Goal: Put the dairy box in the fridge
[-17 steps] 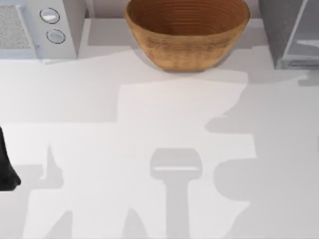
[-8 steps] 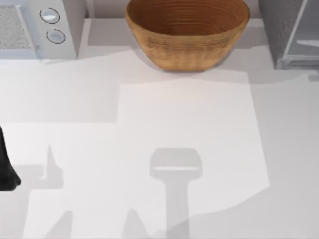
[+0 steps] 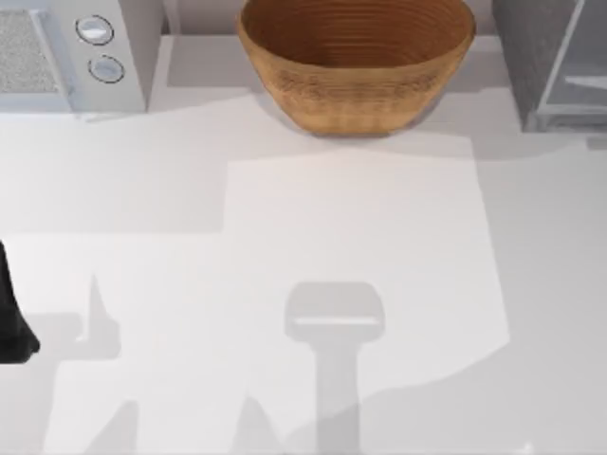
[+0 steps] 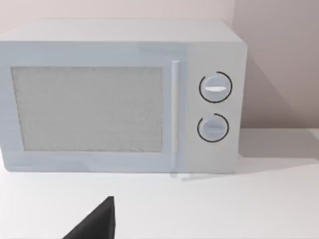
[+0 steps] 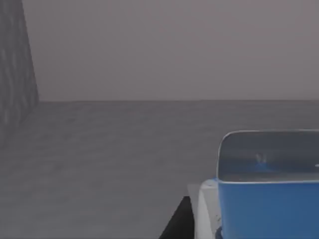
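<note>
Top view: one wicker basket (image 3: 356, 62) upper centre; one microwave (image 3: 71, 55) upper left; one fridge (image 3: 555, 62) upper right; left arm (image 3: 11, 313) parked at left edge.

Left wrist view: one microwave, two knobs (image 4: 215, 107).

Right wrist view: one dairy box (image 5: 266, 191), blue-topped, lower right, inside a grey interior; jaw spread cannot be told.

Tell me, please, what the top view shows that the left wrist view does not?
The top view brings in the wicker basket at the table's far middle, the grey fridge at the far right, and the parked left arm at the left edge. The left wrist view brings in the microwave face-on, with its door's vertical handle bar. Both share that microwave with its two round knobs, and the white table.
</note>
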### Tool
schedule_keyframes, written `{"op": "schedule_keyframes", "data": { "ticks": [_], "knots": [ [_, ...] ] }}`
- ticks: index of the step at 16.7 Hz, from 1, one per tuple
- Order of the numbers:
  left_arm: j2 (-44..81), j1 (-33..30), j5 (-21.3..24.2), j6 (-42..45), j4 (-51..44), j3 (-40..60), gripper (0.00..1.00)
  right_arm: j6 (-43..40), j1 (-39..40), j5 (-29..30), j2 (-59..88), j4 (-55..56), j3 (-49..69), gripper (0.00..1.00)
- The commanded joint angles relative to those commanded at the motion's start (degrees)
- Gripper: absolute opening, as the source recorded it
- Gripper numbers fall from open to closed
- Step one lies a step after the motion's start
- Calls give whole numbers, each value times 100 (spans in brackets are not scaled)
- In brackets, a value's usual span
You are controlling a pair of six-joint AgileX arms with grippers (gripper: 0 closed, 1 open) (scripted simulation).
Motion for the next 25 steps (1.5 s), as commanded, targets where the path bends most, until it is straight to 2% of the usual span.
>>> {"op": "schedule_keyframes", "data": {
  "ticks": [8, 11, 15, 25],
  "knots": [
    [0, 0, 0, 0, 0, 0, 100, 6, 188, 204, 871, -1339, 2753, 0],
    [0, 0, 0, 0, 0, 0, 100, 7, 259, 285, 1171, -1753, 3194, 0],
    [0, 0, 0, 0, 0, 0, 100, 7, 266, 290, 1192, -1777, 3218, 0],
    [0, 0, 0, 0, 0, 0, 100, 7, 266, 290, 1192, -1777, 3218, 75]
  ]
}}
